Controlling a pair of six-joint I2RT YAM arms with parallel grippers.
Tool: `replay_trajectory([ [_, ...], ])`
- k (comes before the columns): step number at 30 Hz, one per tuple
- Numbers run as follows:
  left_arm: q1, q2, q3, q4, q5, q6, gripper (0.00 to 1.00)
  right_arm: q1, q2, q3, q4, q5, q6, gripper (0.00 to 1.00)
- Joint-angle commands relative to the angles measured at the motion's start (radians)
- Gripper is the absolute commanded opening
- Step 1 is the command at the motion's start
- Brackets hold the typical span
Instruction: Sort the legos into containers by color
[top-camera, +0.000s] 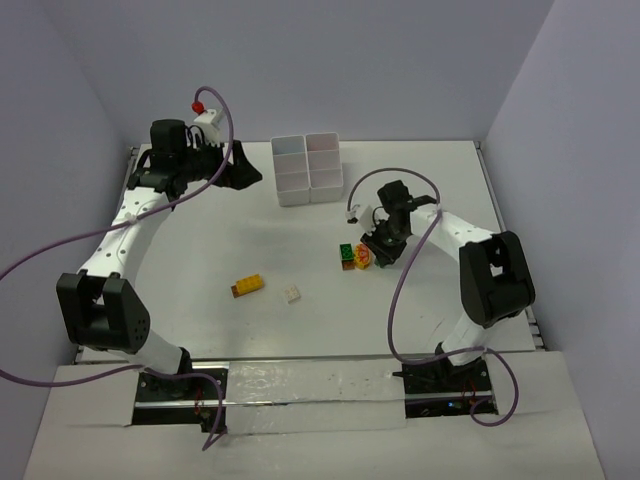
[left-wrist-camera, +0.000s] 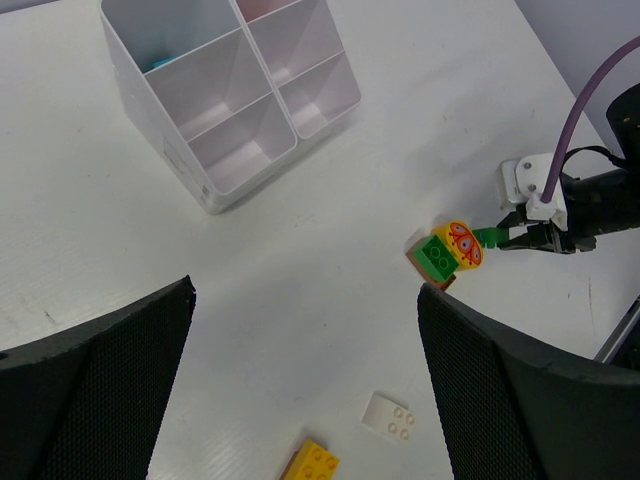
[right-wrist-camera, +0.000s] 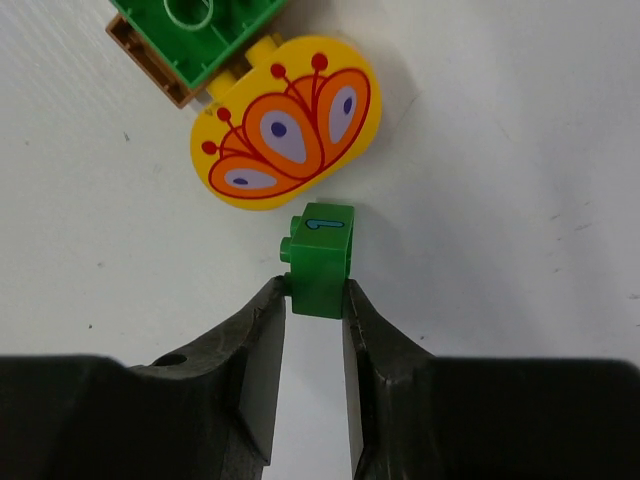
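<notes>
White table, pale walls all round.
A matte white table (top-camera: 200, 240) is boxed in by lavender-grey walls (top-camera: 400, 60) at nine, twelve and three o'clock; a glossy, crinkled strip (top-camera: 310, 385) runs along its six o'clock edge.

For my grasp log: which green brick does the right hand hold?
The small green brick beside the yellow painted piece; the bigger green brick lies free.

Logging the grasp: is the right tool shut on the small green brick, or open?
Shut: the right tool grips the small green brick, both fingers pressing its sides.
</notes>
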Motion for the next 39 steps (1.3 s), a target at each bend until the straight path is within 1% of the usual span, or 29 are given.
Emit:
replay_trajectory([
  [1, -0.004, 0.001, 0.051, 0.007, -0.002, 0.02, 0.99, -0.005, -0.006, 0.073, -0.048, -0.046, -0.009, 0.01],
  [3, -0.004, 0.002, 0.054, 0.004, -0.002, 0.018, 0.99, -0.006, -0.017, 0.096, -0.069, -0.06, -0.009, 0.0],
  [6, -0.004, 0.005, 0.056, 0.008, 0.0, 0.017, 0.99, -0.013, -0.034, 0.185, -0.123, -0.099, 0.01, 0.0],
  [8, -0.004, 0.006, 0.057, 0.009, -0.001, 0.016, 0.99, -0.022, -0.034, 0.287, -0.134, -0.121, 0.054, 0.0],
  [10, -0.004, 0.007, 0.057, 0.016, -0.006, 0.011, 0.99, -0.028, -0.023, 0.397, -0.103, -0.129, 0.119, 0.0],
  [11, -0.004, 0.005, 0.057, 0.021, -0.008, 0.009, 0.99, -0.026, -0.018, 0.463, -0.057, -0.128, 0.156, 0.0],
  [12, -0.004, 0.004, 0.054, 0.023, -0.013, 0.007, 0.99, -0.023, -0.009, 0.495, -0.029, -0.123, 0.218, 0.0],
  [14, -0.004, 0.004, 0.053, 0.035, -0.022, 0.001, 0.99, -0.018, 0.019, 0.569, 0.036, -0.096, 0.289, 0.0],
  [15, -0.004, 0.004, 0.053, 0.045, -0.027, -0.005, 0.99, -0.011, 0.075, 0.668, 0.074, -0.039, 0.335, 0.0],
  [17, -0.004, 0.01, 0.063, 0.04, -0.027, -0.008, 0.99, 0.0, 0.17, 0.811, 0.083, 0.01, 0.396, 0.0],
  [20, -0.004, 0.02, 0.073, 0.035, -0.029, -0.009, 0.99, 0.005, 0.338, 0.987, 0.063, 0.041, 0.472, 0.0],
  [22, -0.004, 0.021, 0.077, 0.037, -0.03, -0.009, 0.99, 0.01, 0.392, 1.082, 0.058, 0.054, 0.494, 0.0],
  [24, -0.004, 0.019, 0.077, 0.039, -0.034, -0.007, 0.99, 0.021, 0.437, 1.112, 0.082, 0.066, 0.506, 0.0],
  [31, -0.004, 0.021, 0.076, 0.05, -0.035, -0.011, 0.99, 0.063, 0.494, 1.087, 0.167, 0.116, 0.5, 0.0],
  [39, -0.004, 0.035, 0.088, 0.044, -0.033, -0.012, 0.99, 0.076, 0.579, 1.154, 0.172, 0.146, 0.498, 0.0],
])
